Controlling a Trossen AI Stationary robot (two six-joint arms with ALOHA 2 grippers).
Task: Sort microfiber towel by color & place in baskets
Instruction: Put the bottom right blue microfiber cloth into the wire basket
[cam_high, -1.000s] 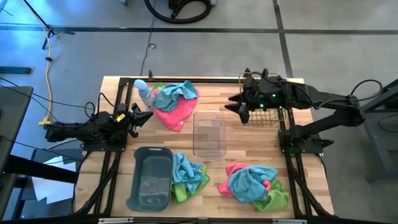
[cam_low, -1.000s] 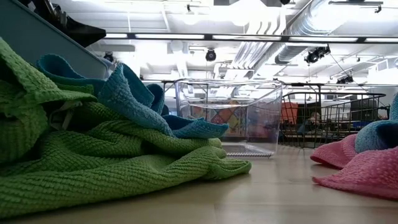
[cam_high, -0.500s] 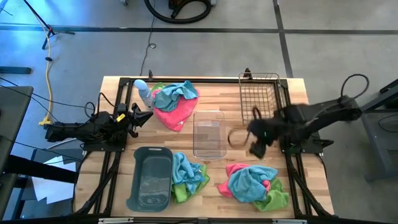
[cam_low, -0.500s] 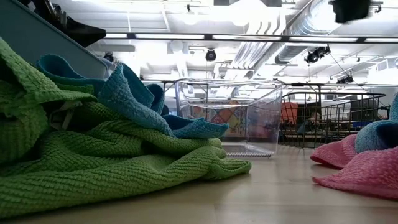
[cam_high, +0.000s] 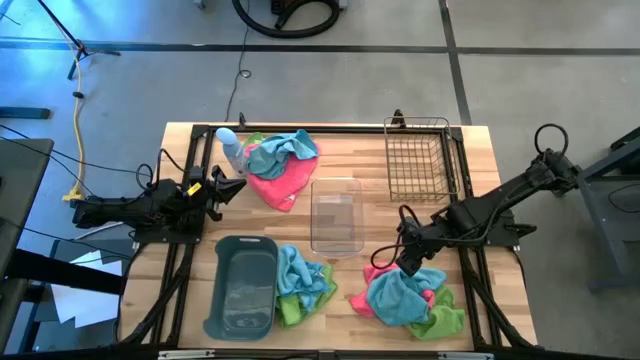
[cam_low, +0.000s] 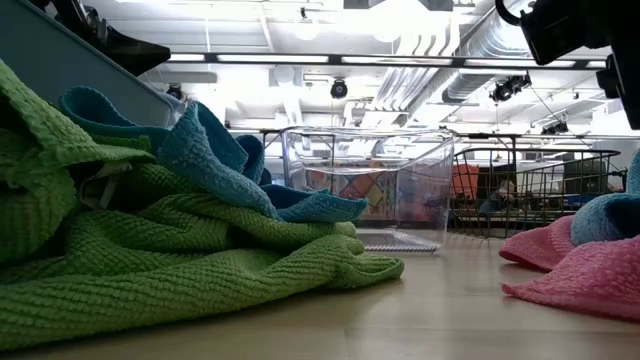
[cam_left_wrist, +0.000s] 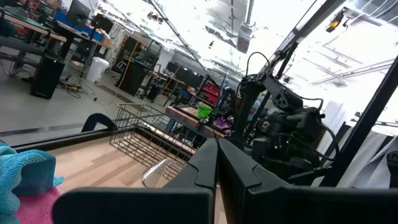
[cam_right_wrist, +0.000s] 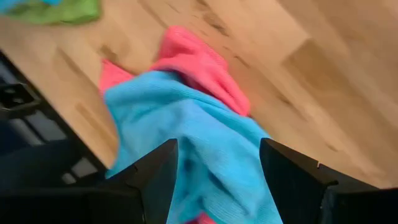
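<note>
- High view: three heaps of soft fuzzy microfiber towels lie on the wooden table (cam_high: 480, 180). One heap of blue over pink (cam_high: 280, 165) lies at the far side beside a pale blue bottle (cam_high: 229, 148). One heap of blue over green (cam_high: 303, 283) lies touching the dark grey plastic oblong tub (cam_high: 242, 287). One heap of blue over pink and green (cam_high: 405, 297) lies at the near right. Three baskets show: the tub, the clear plastic rectangular bin (cam_high: 335, 215) and the wire-mesh metal basket (cam_high: 418, 160), all seemingly empty. The right gripper (cam_high: 407, 262) hovers over the near-right heap; the left gripper (cam_high: 222, 186) waits at the left edge, apparently shut and holding nothing.
- Low view: ribbed green cloth (cam_low: 180, 265) and pink cloth (cam_low: 580, 270) sag flat, so the towels are judged light, limp and non-slippery.
- Left wrist view: only the wire basket (cam_left_wrist: 146, 134), the far arm and a blue and pink towel heap show clearly.
- Right wrist view: the two dark fingers (cam_right_wrist: 155, 177) stand wide apart and empty, straddling the blue towel (cam_right_wrist: 199, 149) lying over the pink towel (cam_right_wrist: 199, 68). A raised fold of the blue top layer is judged the best pinch point, taking one layer alone.
</note>
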